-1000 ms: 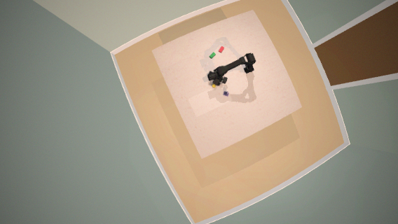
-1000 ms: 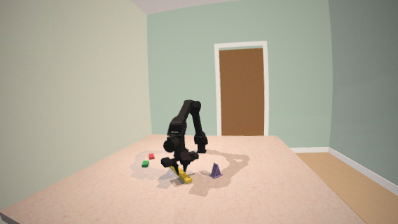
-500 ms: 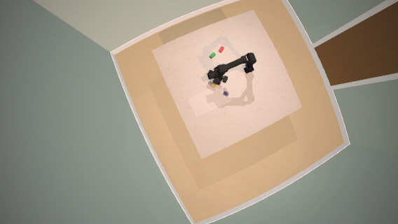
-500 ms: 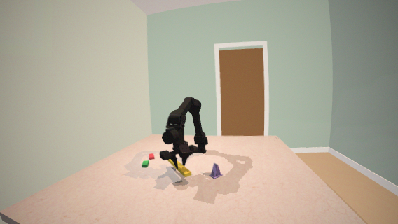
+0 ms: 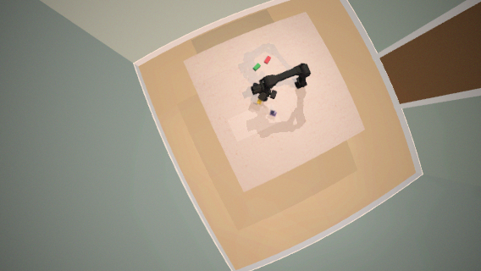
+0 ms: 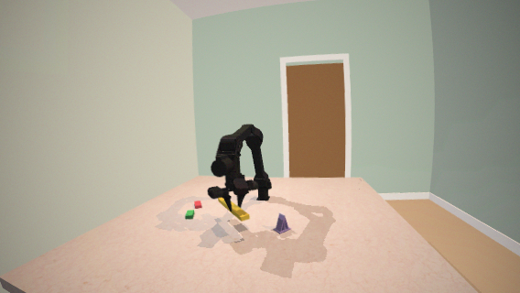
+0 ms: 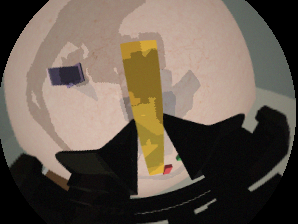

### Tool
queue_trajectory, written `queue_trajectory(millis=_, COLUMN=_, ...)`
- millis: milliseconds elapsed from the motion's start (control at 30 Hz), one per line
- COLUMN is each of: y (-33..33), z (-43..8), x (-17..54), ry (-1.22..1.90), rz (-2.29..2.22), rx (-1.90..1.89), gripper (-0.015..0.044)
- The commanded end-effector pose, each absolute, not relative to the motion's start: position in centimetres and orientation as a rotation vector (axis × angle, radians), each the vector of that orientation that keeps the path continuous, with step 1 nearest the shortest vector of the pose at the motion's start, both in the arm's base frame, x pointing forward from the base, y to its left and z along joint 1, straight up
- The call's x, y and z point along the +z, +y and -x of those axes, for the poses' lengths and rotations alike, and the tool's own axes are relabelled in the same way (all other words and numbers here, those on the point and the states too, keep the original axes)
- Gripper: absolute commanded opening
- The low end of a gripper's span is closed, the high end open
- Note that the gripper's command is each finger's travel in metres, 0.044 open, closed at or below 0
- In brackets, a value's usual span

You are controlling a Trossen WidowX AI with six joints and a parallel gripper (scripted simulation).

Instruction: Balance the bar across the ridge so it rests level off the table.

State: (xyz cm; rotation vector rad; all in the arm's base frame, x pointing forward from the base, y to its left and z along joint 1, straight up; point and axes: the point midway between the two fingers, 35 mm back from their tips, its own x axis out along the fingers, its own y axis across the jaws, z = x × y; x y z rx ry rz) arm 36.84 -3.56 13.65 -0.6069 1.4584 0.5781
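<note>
The yellow bar [image 5: 259, 102] [image 6: 243, 215] [image 7: 143, 75] is between my fingers, and its shadow lies apart from it on the table [image 5: 296, 157] [image 6: 137, 261], so it is held a little above the top. My gripper [image 6: 235, 207] [image 7: 148, 119] is shut on the bar across its width. In the wrist view the bar's long end points away from the hand. The purple ridge [image 5: 273, 113] [image 6: 282, 223] [image 7: 65, 75] stands upright on the table, to the bar's right in the exterior view and to its left in the wrist view. The bar and ridge are apart.
A red block [image 5: 268, 59] [image 6: 198, 204] [image 7: 168, 169] and a green block [image 5: 257, 67] [image 6: 189, 214] [image 7: 178, 158] lie close together on the table, on the side of the arm away from the ridge. The arm's shadow falls around the ridge.
</note>
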Motion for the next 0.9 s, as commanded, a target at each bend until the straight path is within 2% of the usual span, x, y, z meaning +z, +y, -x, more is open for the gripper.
queue_trajectory(millis=0, y=-3.5, z=-36.8, x=14.8, ry=1.453, rz=0.61, rx=0.581, gripper=0.0)
queue_trajectory(millis=367, y=-3.2, z=-36.4, x=16.9, ry=1.457, rz=0.595, rx=0.568, gripper=0.0)
queue_trajectory(millis=867, y=2.3, z=-37.1, x=17.1, ry=1.521, rz=0.232, rx=0.227, gripper=0.0)
